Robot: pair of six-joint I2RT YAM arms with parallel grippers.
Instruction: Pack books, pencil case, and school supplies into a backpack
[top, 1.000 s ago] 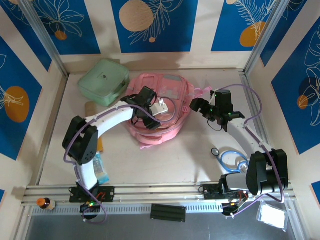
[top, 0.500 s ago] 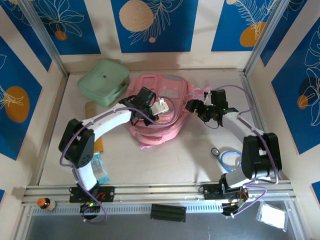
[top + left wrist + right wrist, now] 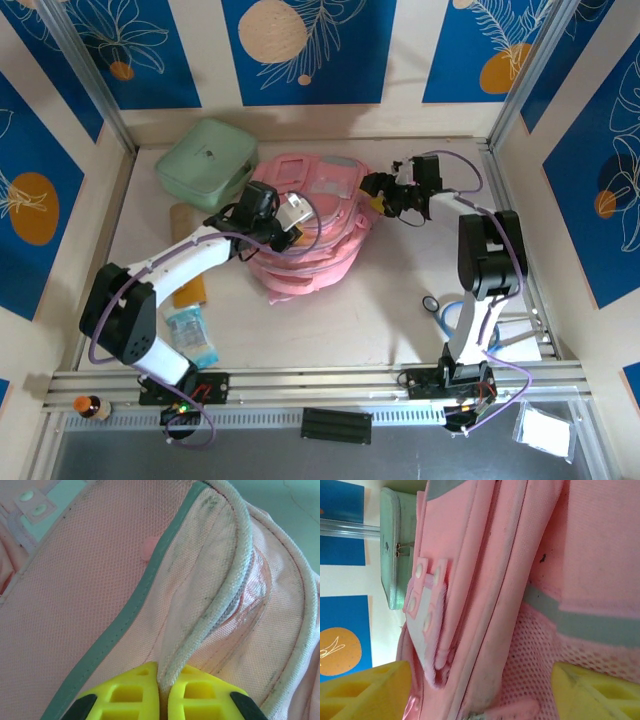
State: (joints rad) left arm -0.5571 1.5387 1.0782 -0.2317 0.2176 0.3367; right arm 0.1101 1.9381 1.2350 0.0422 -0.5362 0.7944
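At table centre, pink backpack (image 3: 322, 200) lies just beside a mint-green case (image 3: 205, 163). Left gripper (image 3: 159, 682) clenched on a piped edge of the backpack's fabric. Right gripper (image 3: 378, 190) at its right side, jaws spread wide.

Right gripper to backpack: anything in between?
Nothing visible. The right gripper is open, with the backpack directly ahead of it. The left gripper is shut on the backpack's piped edge.
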